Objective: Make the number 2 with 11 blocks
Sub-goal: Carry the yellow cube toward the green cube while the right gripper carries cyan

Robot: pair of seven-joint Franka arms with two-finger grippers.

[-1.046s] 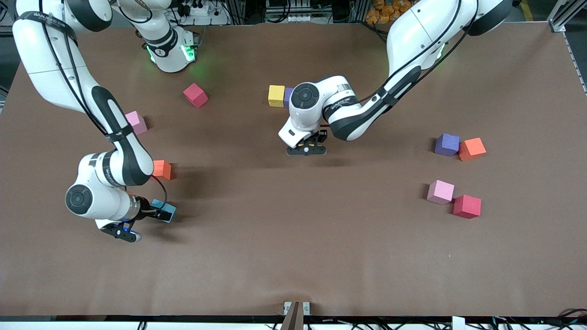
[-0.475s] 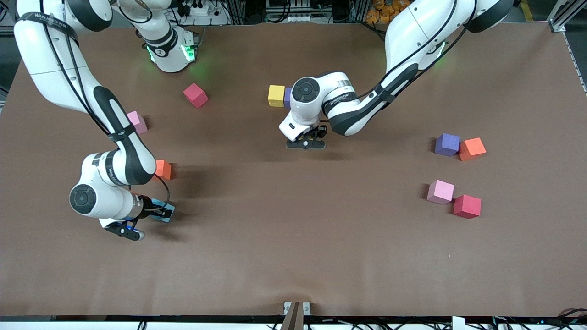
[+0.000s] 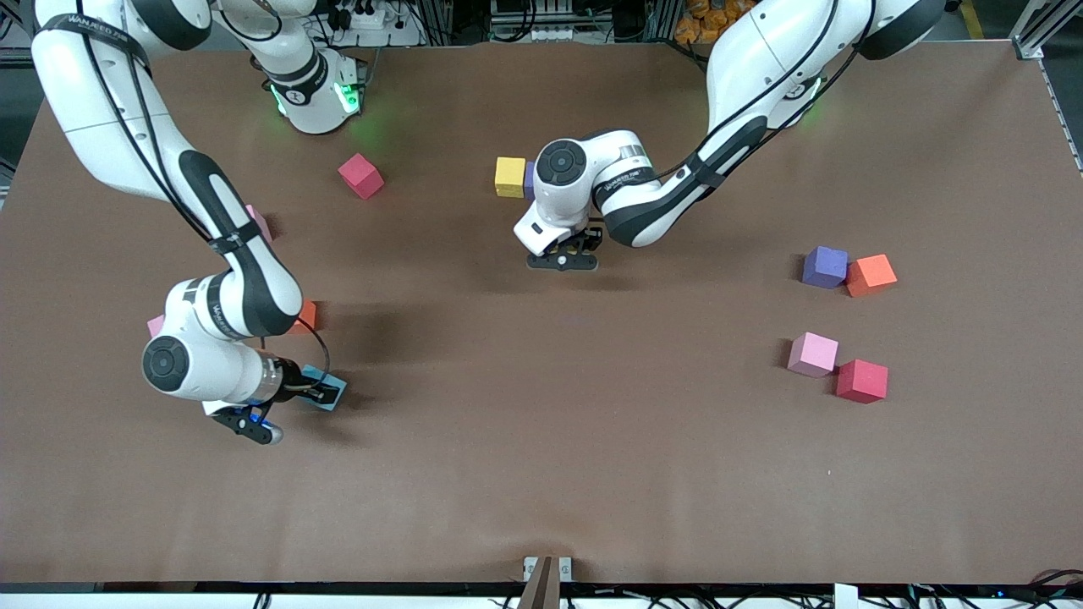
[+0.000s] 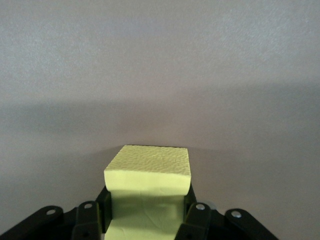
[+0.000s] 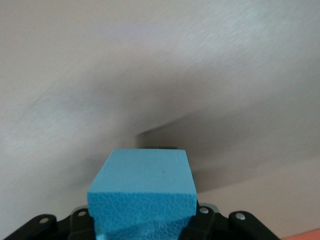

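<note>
Currently we list a light blue block [image 5: 142, 192] clamped in the right gripper [image 3: 317, 393], a yellow block [image 4: 148, 187] pinched in the left gripper [image 4: 148, 220] — one each.

- A wide table [image 3: 592, 474] with a matte brown cover fills almost the whole frame.
- Soft dark shadows lie across the cover at centre left.
- A green glow [image 3: 372, 118] tints the cover at upper left.
- A power strip with plugs and cables [image 3: 360, 15] sits along the top edge.
- A metal frame rail [image 3: 1036, 30] shows at upper right.
- A small metal bracket [image 3: 546, 568] is at the bottom edge, centre.
</note>
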